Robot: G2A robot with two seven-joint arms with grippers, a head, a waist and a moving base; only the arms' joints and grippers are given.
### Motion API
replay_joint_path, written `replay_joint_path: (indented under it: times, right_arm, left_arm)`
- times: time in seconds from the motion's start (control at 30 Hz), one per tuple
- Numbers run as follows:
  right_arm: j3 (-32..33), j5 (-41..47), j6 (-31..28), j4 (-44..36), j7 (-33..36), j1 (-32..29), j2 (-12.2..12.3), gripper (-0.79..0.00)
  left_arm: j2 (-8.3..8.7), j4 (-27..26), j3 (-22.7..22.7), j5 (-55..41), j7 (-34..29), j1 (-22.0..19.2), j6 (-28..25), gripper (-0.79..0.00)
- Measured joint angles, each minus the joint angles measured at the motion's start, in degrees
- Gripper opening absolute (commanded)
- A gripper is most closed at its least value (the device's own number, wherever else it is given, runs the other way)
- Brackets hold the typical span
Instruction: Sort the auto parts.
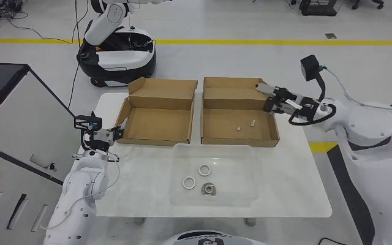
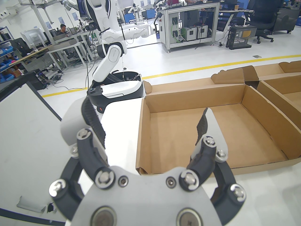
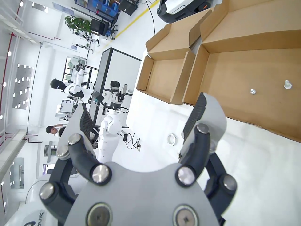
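White table [image 1: 306, 184]: L cardboard box [image 1: 156, 119], R cardboard box [image 1: 226, 122], clear tray [image 1: 236, 171].

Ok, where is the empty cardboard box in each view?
Top view: the empty cardboard box sits left of centre, beside the box with two bolts.
Left wrist view: the empty cardboard box lies just beyond the open left claw.
Right wrist view: the empty cardboard box lies past the box with two bolts.
Shared landmark: the wheeled robot base on the floor behind the boxes.
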Motion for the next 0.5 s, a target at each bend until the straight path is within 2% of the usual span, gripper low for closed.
replay_joint_path:
  times: [0.23,0.5]
  right_arm:
    - [6.33,1.19,-5.53,-1.00,1.87,-5.11,0.50,0.000]
    - [6.76,0.28,-6.65,-1.26,2.31,-5.35,0.59,0.000]
  left_arm:
    - [0.00,0.00,0.00,0.00,0.00,0.00,0.00,0.000]
    - [0.00,0.00,0.00,0.00,0.00,0.00,0.00,0.000]
